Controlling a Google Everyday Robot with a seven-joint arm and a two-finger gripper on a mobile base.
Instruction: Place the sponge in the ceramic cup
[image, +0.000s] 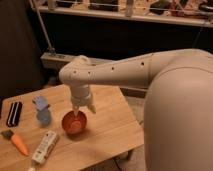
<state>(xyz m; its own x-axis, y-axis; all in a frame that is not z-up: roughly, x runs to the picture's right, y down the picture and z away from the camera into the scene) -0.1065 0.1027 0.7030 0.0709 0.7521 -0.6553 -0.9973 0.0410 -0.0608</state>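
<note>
1. Position of my tool (83, 109): it hangs just above the orange-red bowl (75, 123), spread, pinching nothing.
2. Location of the sponge (40, 102): it shows at the top of the ceramic cup (44, 118), left of the bowl on the counter (110, 125). I cannot tell whether it rests in the mouth or stands just behind.
3. Step, as I judge it: either the sponge is already seated, or it is yet to be grasped. The next move calls for confirming that seating.

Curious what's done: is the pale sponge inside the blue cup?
Seemingly partly: the pale blue-grey sponge sticks up above the blue ceramic cup's rim; depth cannot tell. The hand hovers over the orange-red bowl.
</note>
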